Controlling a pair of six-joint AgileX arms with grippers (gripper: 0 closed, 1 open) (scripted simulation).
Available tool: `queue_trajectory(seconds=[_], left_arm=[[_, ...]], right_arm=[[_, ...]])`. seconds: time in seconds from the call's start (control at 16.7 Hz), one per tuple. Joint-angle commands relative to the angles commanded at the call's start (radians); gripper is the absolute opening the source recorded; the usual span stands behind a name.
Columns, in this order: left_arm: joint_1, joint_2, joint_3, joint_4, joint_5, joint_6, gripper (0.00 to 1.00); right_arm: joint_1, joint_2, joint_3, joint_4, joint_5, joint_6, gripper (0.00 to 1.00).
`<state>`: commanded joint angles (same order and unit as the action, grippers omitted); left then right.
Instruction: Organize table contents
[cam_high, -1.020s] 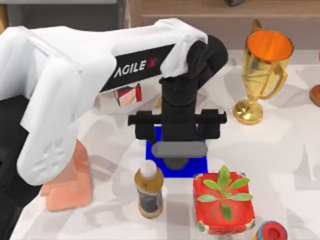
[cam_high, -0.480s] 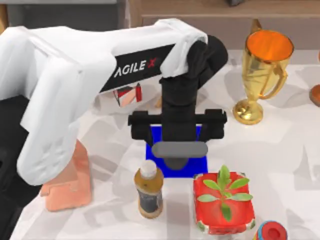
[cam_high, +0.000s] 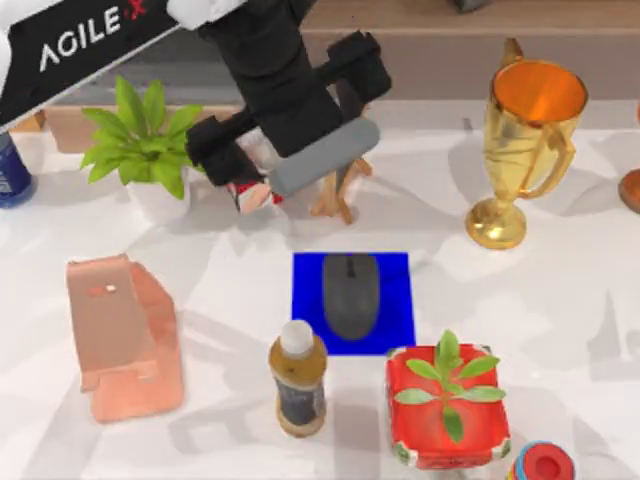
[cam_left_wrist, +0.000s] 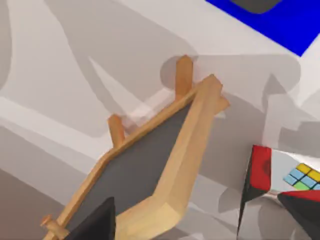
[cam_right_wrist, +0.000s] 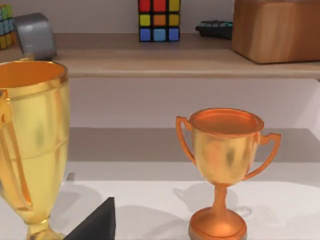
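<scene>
- Jaws on your left gripper (cam_high: 290, 125) read as spread and empty, hovering at the counter's (cam_high: 560, 300) far edge above a small wooden easel (cam_left_wrist: 165, 150).
- Right gripper: can't tell its jaw state; its wrist camera faces the gold trophy (cam_right_wrist: 30, 140) and a copper trophy (cam_right_wrist: 226, 165).
- Mouse (cam_high: 350, 295) lies on the blue mat (cam_high: 305, 300), apart from the gripper.
- Risk: the brown bottle (cam_high: 298, 385) and red planter (cam_high: 447, 405) stand just beside the mat; a low sweep would knock them.
</scene>
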<state>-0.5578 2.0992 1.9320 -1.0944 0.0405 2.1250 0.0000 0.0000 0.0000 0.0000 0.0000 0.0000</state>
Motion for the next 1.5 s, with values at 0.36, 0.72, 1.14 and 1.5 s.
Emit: queue_trajectory(seconds=[0.36, 0.72, 1.14, 1.5], left_arm=[[0.363, -0.155, -0.066, 0.022, -0.007, -0.428, 1.0], [0.749, -0.161, -0.209, 0.027, -0.03, -0.837, 1.0], [0.982, -0.053, -0.368, 0.017, -0.039, -1.099, 1.0], [0.985, -0.05, -0.374, 0.02, -0.039, -1.105, 1.0]], right_arm=[[0.0, 0.0, 0.0, 0.0, 0.0, 0.0, 1.0], [0.0, 0.0, 0.0, 0.0, 0.0, 0.0, 1.0], [0.0, 0.0, 0.0, 0.0, 0.0, 0.0, 1.0], [0.0, 0.0, 0.0, 0.0, 0.0, 0.0, 1.0]])
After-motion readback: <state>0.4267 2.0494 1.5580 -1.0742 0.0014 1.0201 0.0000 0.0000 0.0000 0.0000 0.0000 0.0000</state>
